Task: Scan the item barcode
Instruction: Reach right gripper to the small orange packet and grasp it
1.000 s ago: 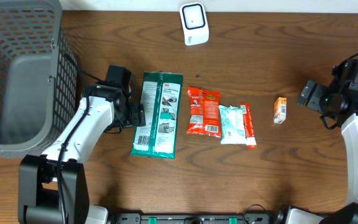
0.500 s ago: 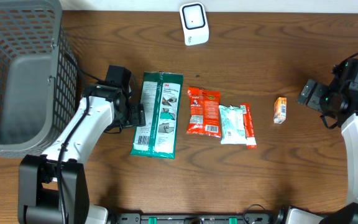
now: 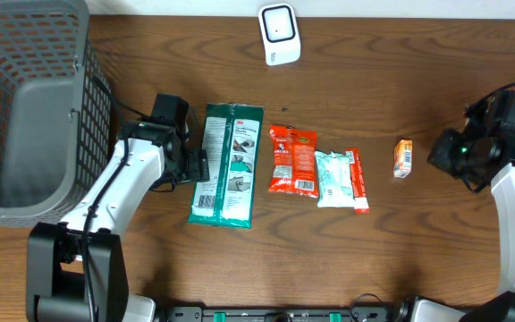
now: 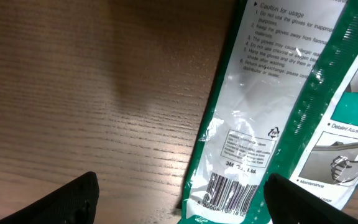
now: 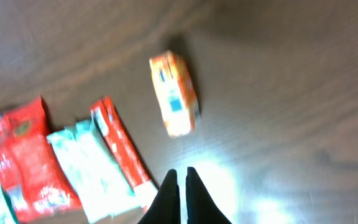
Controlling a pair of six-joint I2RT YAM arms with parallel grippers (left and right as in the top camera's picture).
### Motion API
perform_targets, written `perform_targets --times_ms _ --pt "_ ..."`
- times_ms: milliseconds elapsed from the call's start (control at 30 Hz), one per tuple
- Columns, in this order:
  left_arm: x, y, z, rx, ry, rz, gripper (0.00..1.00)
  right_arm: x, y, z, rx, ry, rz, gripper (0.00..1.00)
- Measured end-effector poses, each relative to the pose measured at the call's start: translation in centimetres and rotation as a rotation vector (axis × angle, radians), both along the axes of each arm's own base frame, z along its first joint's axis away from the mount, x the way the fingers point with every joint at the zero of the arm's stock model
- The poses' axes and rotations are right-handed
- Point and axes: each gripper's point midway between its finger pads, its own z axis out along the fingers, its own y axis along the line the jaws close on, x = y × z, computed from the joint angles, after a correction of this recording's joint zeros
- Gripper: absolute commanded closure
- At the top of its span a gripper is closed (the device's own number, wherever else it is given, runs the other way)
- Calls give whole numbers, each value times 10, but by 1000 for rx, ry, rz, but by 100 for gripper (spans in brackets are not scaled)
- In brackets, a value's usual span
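Wooden table (image 3: 347, 259), all items lying flat. Grey mesh basket (image 3: 25, 107) at far left edge. Green glove pack (image 3: 228, 165) left of centre, long axis running away from the robot; its barcode (image 4: 225, 193) faces up in the left wrist view. Left gripper (image 3: 199, 167) sits at the pack's left edge, jaws spread wide, released, nothing between them; fingertips (image 4: 73, 199) straddle the barcode end, contact with the pack cannot be told. Red packet (image 3: 292, 161) just right of the pack. White scanner (image 3: 280, 34) at the far edge, well apart from the items. White-teal packet (image 3: 334, 179) beside the red one, with a red stick packet (image 3: 358, 179) touching its right side. Small orange box (image 3: 403, 158) alone to the right. Right gripper (image 3: 443, 154) near the box but apart from it, fingers (image 5: 169, 199) clenched together, empty.
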Motion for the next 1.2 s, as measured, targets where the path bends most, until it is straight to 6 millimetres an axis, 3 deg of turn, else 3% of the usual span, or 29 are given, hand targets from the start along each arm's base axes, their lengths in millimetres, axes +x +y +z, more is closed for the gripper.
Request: perform_targets --times_ms 100,133,167,233,267,300,333,400,633,700,833,933,1067,1200 --pt "0 0 0 0 0 0 14 -12 7 4 14 50 21 95" --pt "0 0 0 0 0 0 14 -13 9 9 12 53 33 78" --pt "0 0 0 0 0 0 14 -12 12 16 9 47 52 74" --pt "0 0 0 0 0 0 14 -5 18 30 0 10 85 91" --pt "0 0 0 1 0 0 14 -2 21 38 -1 -14 101 89" --pt "0 0 0 1 0 0 14 1 25 44 1 -35 117 76" --pt "0 0 0 1 0 0 14 2 28 49 7 -49 123 75" --pt "0 1 0 3 0 0 14 0 32 53 18 -61 142 85" --pt "0 1 0 3 0 0 14 -8 59 53 61 -46 267 75" --pt "0 1 0 3 0 0 14 -12 74 51 56 -33 327 68" --pt "0 1 0 3 0 0 14 -17 102 49 28 -21 447 41" --pt "0 1 0 3 0 0 14 -21 118 49 14 -17 513 36" --pt "0 1 0 3 0 0 14 -22 122 46 -36 1 517 30" --pt "0 1 0 3 0 0 14 -20 108 38 -115 41 479 24"
